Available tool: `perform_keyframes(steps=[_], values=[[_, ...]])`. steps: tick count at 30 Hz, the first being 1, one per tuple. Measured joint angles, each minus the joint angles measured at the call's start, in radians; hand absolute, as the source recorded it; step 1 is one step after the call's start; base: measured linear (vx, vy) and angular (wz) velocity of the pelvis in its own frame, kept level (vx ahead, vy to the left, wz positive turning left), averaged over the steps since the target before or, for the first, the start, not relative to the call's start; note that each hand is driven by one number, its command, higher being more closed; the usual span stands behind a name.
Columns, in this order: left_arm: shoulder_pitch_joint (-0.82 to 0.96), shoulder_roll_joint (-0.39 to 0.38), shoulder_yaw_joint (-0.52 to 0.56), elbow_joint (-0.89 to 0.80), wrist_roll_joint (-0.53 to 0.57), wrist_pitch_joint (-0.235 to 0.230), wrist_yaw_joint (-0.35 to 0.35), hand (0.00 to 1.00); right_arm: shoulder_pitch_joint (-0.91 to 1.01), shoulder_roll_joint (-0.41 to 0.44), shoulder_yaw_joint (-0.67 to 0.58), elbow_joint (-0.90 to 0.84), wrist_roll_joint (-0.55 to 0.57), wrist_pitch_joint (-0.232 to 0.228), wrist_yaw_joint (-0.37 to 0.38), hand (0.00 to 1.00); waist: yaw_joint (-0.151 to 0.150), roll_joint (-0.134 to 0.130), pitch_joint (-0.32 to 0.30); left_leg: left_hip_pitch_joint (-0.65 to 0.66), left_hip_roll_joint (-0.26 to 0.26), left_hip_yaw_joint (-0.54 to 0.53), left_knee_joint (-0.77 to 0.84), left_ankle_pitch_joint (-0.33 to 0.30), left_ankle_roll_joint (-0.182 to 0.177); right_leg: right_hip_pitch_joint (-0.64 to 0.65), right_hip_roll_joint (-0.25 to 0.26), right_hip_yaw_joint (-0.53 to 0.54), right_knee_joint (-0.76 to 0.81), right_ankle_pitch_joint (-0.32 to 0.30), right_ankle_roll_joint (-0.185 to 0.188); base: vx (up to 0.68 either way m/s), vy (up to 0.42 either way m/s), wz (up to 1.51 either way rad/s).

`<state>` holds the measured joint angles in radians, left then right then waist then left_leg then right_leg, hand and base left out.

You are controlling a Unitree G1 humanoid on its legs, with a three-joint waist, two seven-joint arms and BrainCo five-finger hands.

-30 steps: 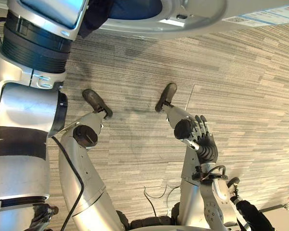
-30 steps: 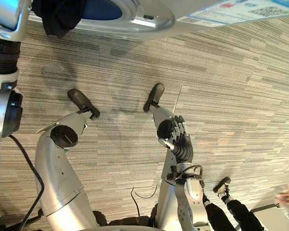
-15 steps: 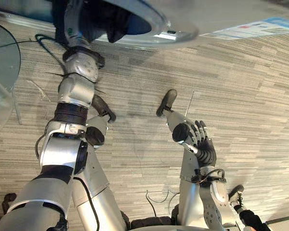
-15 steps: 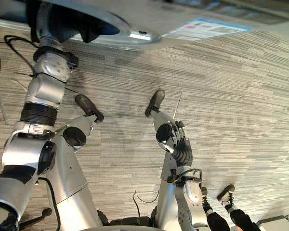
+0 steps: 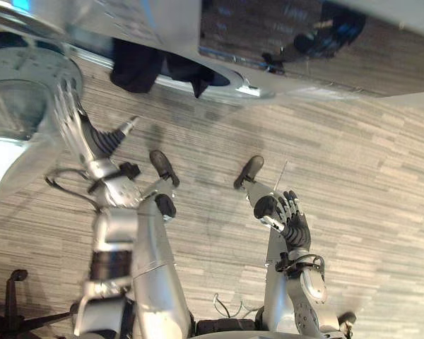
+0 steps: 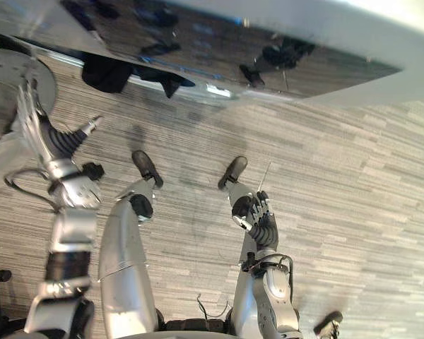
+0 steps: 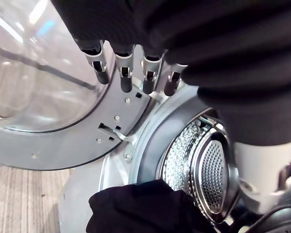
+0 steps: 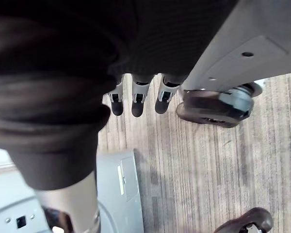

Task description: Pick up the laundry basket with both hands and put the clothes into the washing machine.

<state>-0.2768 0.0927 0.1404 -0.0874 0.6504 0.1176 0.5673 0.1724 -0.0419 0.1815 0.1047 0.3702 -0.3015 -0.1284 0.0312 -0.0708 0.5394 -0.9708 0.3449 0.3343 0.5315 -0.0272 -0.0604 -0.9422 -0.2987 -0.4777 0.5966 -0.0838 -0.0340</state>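
Bright, even indoor light, soft shadows on the floor [image 5: 353, 183], white glare on the door glass [image 7: 39, 82].

Shiny perforated metal on the washing machine drum [image 7: 203, 165], soft matt black cloth [image 7: 145, 208] at its mouth, glossy clear door glass [image 7: 34, 73] in a smooth silvery rim, and a matt, wood-grained floor [image 5: 353, 183].

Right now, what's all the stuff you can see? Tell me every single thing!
washing machine: one, silver-grey, at the far end of the floor
door: one, round, silver with a clear window, swung open on the robot's left
clothes: one bundle, dark, hanging out of the machine's mouth
drum: one, shiny metal with holes, inside the machine
floor: grey-brown stripes
chair base: one, black, near left
left hand: open, by the door
right hand: open, low, holding nothing
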Motion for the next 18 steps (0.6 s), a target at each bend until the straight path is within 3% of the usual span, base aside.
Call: perform_keyframes(steps=[2, 8, 13, 16, 18], values=[[0.083, -0.064, -0.057, -0.001, -0.001, -0.02, -0.013, 0.0, -0.037, 0.0, 0.006, 0.043, -0.02, 0.017, -0.002, 0.0, 0.009, 0.007, -0.003, 0.076, -0.03, -0.001, -0.07, 0.018, -0.004, 0.075, 0.0, -0.017, -0.046, 0.007, 0.01, 0.06, -0.002, 0.2], [0.193, -0.124, -0.11, 0.025, -0.048, -0.106, -0.116, 0.0, -0.165, -0.007, 0.024, 0.078, -0.022, 0.054, -0.006, 0.0, 0.019, 0.012, -0.006, 0.153, -0.083, -0.038, -0.158, 0.08, 0.007, 0.16, -0.028, -0.066, -0.054, -0.005, 0.021, 0.07, -0.032, 0.29], [0.283, -0.155, -0.114, 0.084, -0.22, -0.144, -0.222, 0.0, -0.325, -0.019, 0.017, 0.158, 0.01, 0.067, -0.026, 0.0, 0.06, 0.045, -0.022, 0.232, -0.153, -0.125, -0.273, 0.14, 0.004, 0.273, -0.082, -0.17, -0.033, -0.055, 0.034, 0.11, -0.058, 0.68], [0.344, -0.157, -0.109, 0.089, -0.294, -0.157, -0.255, 0.0, -0.527, -0.032, -0.006, 0.361, 0.088, 0.074, -0.046, 0.0, 0.102, 0.082, -0.043, 0.253, -0.195, -0.189, -0.335, 0.17, -0.007, 0.321, -0.12, -0.243, 0.001, -0.096, 0.048, 0.08, -0.055, 0.73], [0.362, -0.156, -0.102, 0.088, -0.333, -0.166, -0.264, 0.0, -0.642, -0.036, -0.021, 0.473, 0.146, 0.083, -0.061, 0.0, 0.129, 0.092, -0.048, 0.251, -0.212, -0.219, -0.351, 0.182, -0.013, 0.333, -0.137, -0.274, 0.026, -0.117, 0.051, 0.06, -0.083, 0.65]])
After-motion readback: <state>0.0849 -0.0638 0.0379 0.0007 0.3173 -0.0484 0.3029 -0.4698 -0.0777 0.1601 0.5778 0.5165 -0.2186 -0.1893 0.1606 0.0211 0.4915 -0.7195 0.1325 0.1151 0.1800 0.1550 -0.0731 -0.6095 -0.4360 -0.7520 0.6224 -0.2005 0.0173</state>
